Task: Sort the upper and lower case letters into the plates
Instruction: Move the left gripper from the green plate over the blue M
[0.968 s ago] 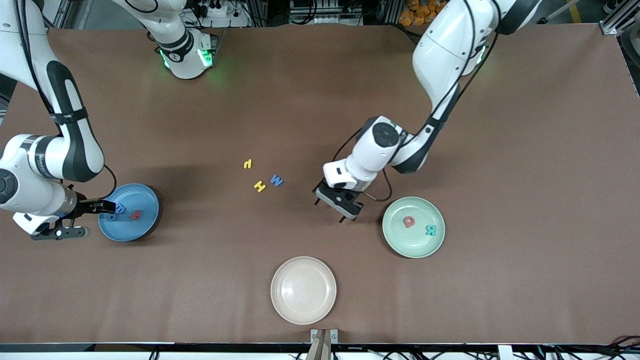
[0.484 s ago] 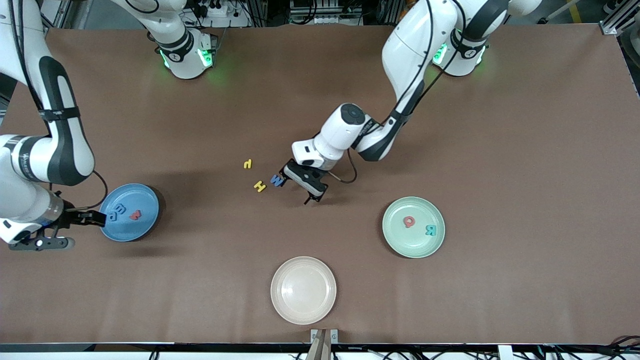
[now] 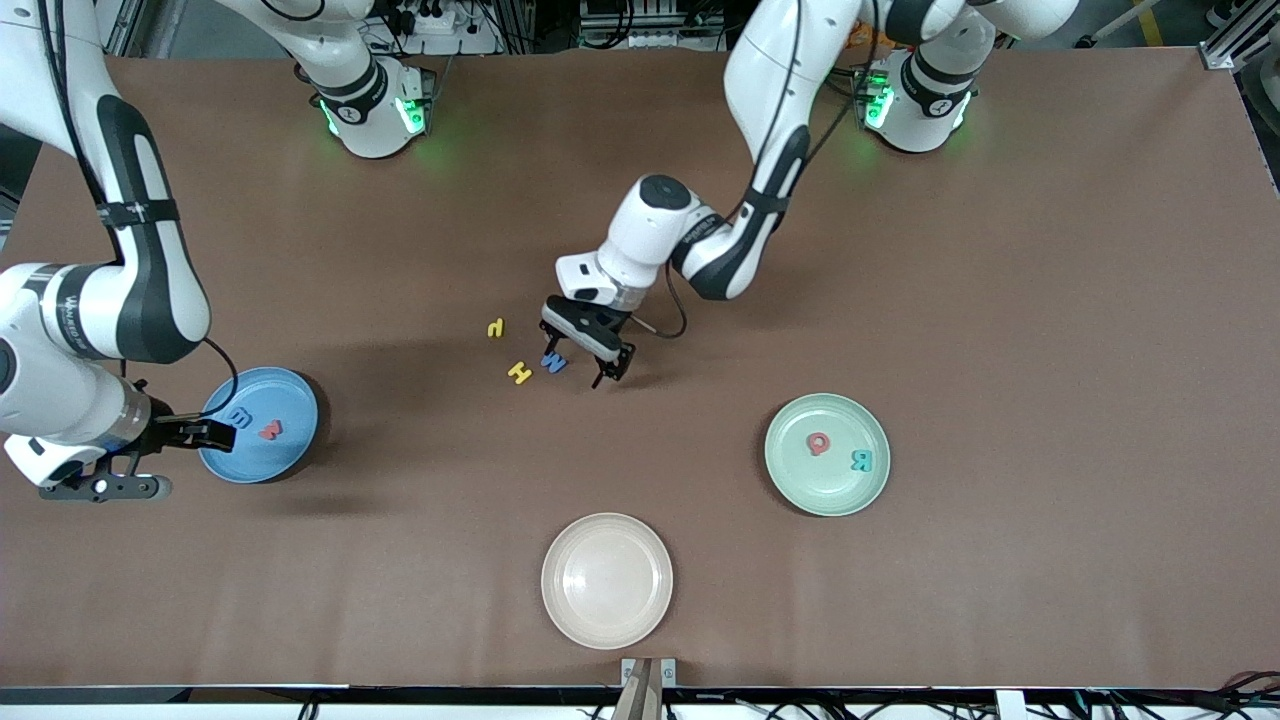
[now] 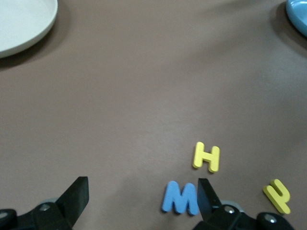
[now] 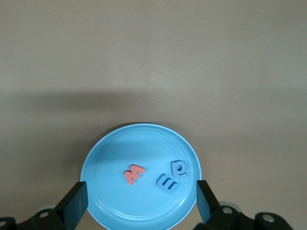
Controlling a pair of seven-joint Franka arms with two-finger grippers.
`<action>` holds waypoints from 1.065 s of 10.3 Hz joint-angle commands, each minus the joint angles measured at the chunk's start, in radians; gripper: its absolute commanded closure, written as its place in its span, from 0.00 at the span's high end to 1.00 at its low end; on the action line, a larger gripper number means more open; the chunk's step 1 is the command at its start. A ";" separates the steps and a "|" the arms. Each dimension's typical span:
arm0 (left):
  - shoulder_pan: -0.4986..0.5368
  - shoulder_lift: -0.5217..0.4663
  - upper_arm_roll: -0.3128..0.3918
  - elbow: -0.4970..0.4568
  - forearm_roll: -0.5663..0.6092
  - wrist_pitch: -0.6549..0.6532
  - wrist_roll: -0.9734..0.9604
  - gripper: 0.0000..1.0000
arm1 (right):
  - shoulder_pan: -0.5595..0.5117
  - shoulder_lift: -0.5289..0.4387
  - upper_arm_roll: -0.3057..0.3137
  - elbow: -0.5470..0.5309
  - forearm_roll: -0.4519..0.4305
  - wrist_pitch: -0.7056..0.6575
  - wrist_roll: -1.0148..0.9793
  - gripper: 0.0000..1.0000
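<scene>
Three loose letters lie mid-table: a blue M (image 3: 553, 363), a yellow H (image 3: 519, 373) and a small yellow letter (image 3: 495, 328). My left gripper (image 3: 575, 365) is open low over the table. The blue M (image 4: 180, 197) lies just inside one of its fingers (image 4: 207, 196), and the yellow H (image 4: 206, 157) is just past it. The sky-blue plate (image 3: 290, 445) holds two blue letters (image 5: 171, 176) and a red one (image 5: 134, 173). My right gripper (image 5: 141, 201) hangs open over that plate's edge at the right arm's end. The mint-green plate (image 3: 800, 480) holds a red Q (image 3: 818, 443) and a teal R (image 3: 861, 460).
A cream-white plate (image 3: 607, 580) with nothing in it sits nearest the front camera, mid-table. Bare brown tabletop (image 3: 1050, 350) stretches around the plates. The arm bases stand along the table's edge farthest from the camera.
My left gripper has swung from beside the green plate over to the loose letters and now brackets the blue M. My right gripper drew back a little from the blue plate, still open.
</scene>
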 commanded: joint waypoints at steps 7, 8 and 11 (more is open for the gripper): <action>-0.102 0.146 0.091 0.127 0.010 0.009 -0.096 1.00 | -0.011 -0.012 0.004 -0.009 0.015 -0.009 -0.006 1.00; -0.108 0.175 0.103 0.157 0.010 0.008 -0.113 1.00 | -0.011 -0.010 0.004 -0.009 0.015 -0.009 -0.008 1.00; -0.161 0.224 0.168 0.176 0.009 0.005 -0.136 1.00 | -0.011 -0.009 0.004 -0.009 0.015 -0.009 -0.008 1.00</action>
